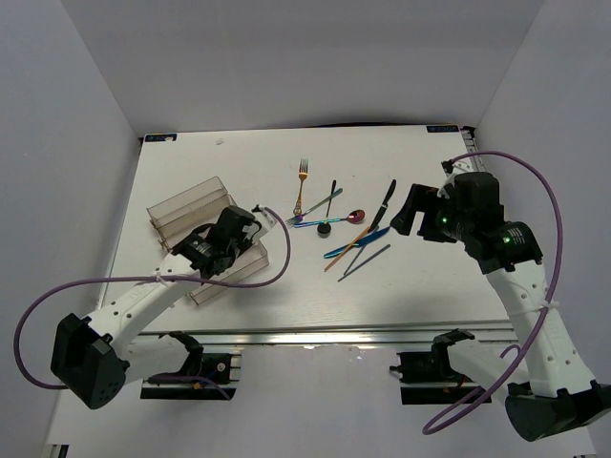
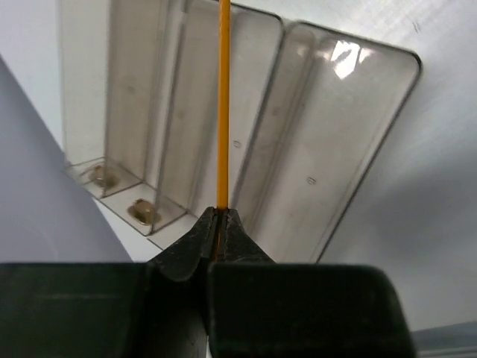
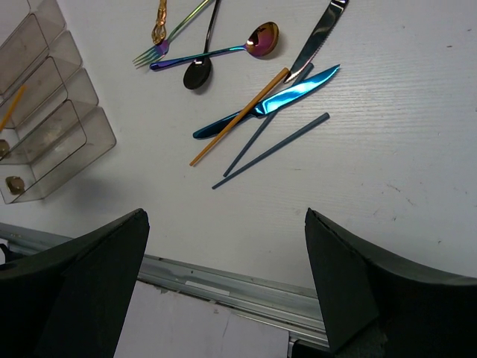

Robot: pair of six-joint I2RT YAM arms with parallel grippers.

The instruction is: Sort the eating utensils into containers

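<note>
My left gripper point(image 2: 218, 212) is shut on a thin gold stick point(image 2: 222, 104) and holds it over the clear divided organiser tray point(image 2: 320, 149). In the top view this gripper point(image 1: 227, 250) sits over the tray point(image 1: 186, 205). My right gripper point(image 3: 225, 216) is open and empty, and in the top view point(image 1: 406, 215) it is right of the loose utensils. These are a gold fork point(image 1: 302, 186), a black spoon point(image 1: 326, 227), a red-pink spoon point(image 3: 261, 37), a black knife point(image 1: 385, 205), a blue knife point(image 3: 283, 101), a second gold stick point(image 3: 238, 119) and two dark blue sticks point(image 3: 272, 149).
An iridescent fork point(image 3: 160, 46) lies beside the gold fork. The table's metal front rail point(image 3: 223, 280) runs just below my right gripper. White walls close in the table on the left, back and right.
</note>
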